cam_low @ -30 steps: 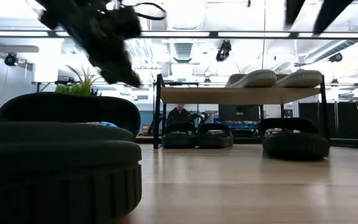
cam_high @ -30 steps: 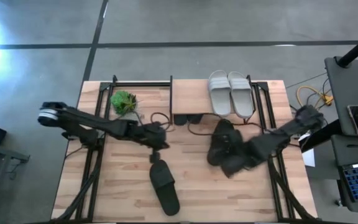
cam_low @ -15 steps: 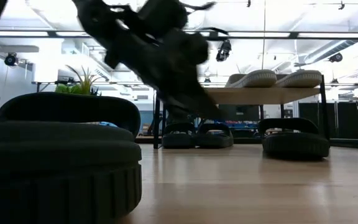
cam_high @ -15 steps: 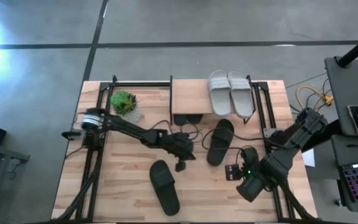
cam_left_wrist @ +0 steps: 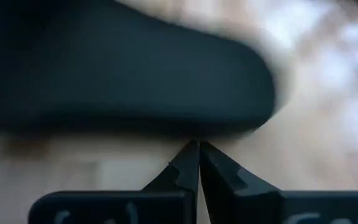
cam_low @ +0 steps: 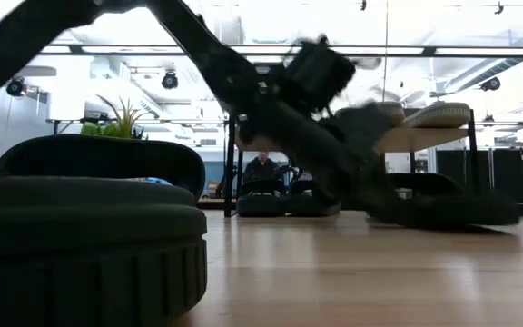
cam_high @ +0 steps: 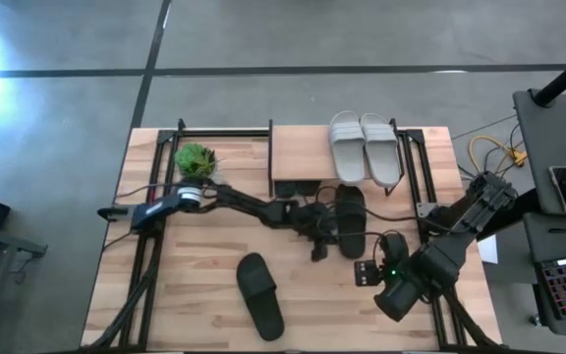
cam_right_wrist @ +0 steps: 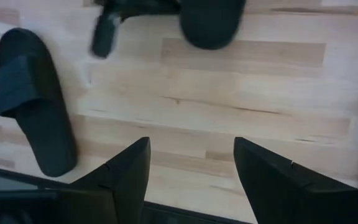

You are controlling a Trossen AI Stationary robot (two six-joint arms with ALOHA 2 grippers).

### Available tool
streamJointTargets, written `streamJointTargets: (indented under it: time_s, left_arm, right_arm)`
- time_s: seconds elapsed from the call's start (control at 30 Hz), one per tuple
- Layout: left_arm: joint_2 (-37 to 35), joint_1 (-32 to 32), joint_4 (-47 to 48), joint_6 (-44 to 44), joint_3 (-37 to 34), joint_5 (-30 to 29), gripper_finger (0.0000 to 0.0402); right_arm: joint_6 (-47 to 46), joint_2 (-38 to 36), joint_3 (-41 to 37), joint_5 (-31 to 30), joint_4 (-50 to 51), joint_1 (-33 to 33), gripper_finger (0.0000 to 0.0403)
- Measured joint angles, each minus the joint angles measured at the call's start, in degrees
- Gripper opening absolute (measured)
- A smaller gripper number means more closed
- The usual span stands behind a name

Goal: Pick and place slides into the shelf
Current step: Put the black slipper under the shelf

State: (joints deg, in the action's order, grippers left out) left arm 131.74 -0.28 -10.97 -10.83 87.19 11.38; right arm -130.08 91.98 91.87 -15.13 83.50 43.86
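Slides: we count two grey point(cam_high: 365, 146) atop the shelf point(cam_high: 298, 152), two black point(cam_high: 296, 188) beneath, two black outside; left gripper point(cam_high: 318, 243) pressed together.

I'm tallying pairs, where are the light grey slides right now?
The two light grey rubber slides sit side by side atop the shelf's light wooden plank, at its right end in the high view.

The left arm stretches low across the middle of the desk, its pincer point(cam_high: 318, 239) with fingers pressed together. The right arm is folded near the desk's right edge, its pincer point(cam_right_wrist: 191, 163) spread wide, pointing down.
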Motion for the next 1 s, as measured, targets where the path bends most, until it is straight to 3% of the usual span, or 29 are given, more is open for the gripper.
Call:
streamJointTargets:
  time_s: [0.2, 0.37, 0.43, 0.57, 0.7, 1.0]
  left_arm:
    - [3.1, 3.8, 3.2, -1.0, 4.7, 3.0, 0.0]
    - [-1.8, 5.1, 11.0, -0.7, 3.9, 0.4, 0.0]
    - [-4.8, 4.6, 12.5, -0.5, 2.9, -2.9, 0.0]
    - [-10.0, 2.5, 9.3, -0.2, -0.6, -11.3, 0.0]
    - [-9.0, 3.2, 9.9, -0.7, -1.6, -10.3, 0.0]
    - [-5.1, 5.2, 5.4, -0.8, -2.0, -12.4, 0.0]
  right_arm:
    - [0.2, 0.6, 0.8, -1.3, -0.1, 0.0, 0.0219]
    - [1.0, 2.5, 0.6, 0.1, 1.5, 1.2, 0.0212]
    - [1.1, 3.8, 0.1, 2.0, 1.8, 1.5, 0.0191]
    - [0.4, 6.3, -0.1, 2.1, 1.8, 2.1, 0.0104]
    - [0.0, 6.2, 0.5, 1.8, 1.9, 2.0, 0.0026]
    - [0.1, 5.7, 4.6, -1.2, 6.5, 2.0, 0.0012]
